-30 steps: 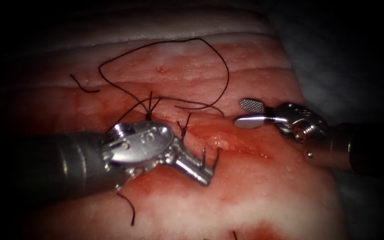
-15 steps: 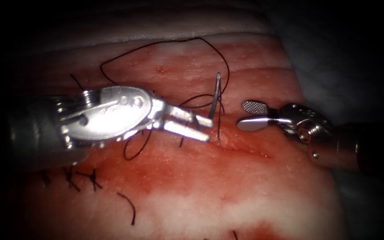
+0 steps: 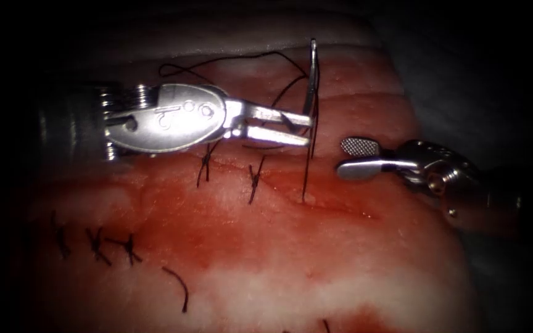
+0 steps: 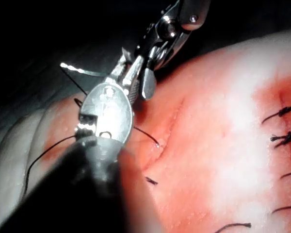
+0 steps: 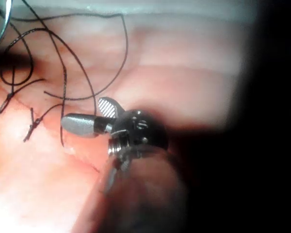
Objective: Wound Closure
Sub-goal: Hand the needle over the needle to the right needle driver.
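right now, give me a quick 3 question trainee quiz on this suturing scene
1. True or false: the curved steel needle is buried in the pale pork tissue.
2. What does the left arm's silver needle driver hold? A) cut thread end B) the needle C) tissue
3. The right arm's silver needle driver holds ____.

Key
1. False: it is up clear of the tissue, with the dark thread running down into the cut.
2. B
3. Nothing; its jaws are open.

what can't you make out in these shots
- Needle: in the endoscope view its lower curve passes behind the left end effector, so the exact hold point is hidden.
- Thread: where it enters the tissue is too small to tell.
- Right end effector: in the right wrist view its shaft is blurred.
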Available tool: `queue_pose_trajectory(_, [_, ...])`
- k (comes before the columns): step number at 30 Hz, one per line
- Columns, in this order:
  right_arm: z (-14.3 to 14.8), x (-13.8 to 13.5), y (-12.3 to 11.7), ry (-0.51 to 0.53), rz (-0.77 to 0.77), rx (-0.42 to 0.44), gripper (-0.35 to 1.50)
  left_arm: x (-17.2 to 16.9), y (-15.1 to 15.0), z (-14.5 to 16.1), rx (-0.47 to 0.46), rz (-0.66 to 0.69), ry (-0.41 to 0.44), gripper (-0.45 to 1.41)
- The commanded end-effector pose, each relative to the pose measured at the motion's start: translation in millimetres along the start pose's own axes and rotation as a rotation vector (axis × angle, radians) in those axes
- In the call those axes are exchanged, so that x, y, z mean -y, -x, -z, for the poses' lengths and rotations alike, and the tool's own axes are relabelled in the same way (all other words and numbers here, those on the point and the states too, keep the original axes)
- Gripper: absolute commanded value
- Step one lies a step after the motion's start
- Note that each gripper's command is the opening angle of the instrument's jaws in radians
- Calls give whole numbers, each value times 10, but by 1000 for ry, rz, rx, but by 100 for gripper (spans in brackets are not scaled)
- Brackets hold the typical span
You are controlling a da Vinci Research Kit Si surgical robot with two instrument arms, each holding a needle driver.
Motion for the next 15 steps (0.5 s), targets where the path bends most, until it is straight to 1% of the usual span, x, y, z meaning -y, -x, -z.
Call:
queue_pose_trajectory(1, [-8,6,-3,-8,-41,0,125,-1,9,-8,5,-9,-2,-45])
queue_pose_trajectory(7, [-6,28,-2,-57,-201,24,135,-35,45,-23,37,-51,-10,-45])
queue_pose_trajectory(10, [-6,37,-1,-76,-265,25,136,-47,56,-29,47,-71,-16,-45])
queue_pose_trajectory(15, [-7,47,3,-106,-323,50,136,-60,66,-35,83,-117,-40,-45])
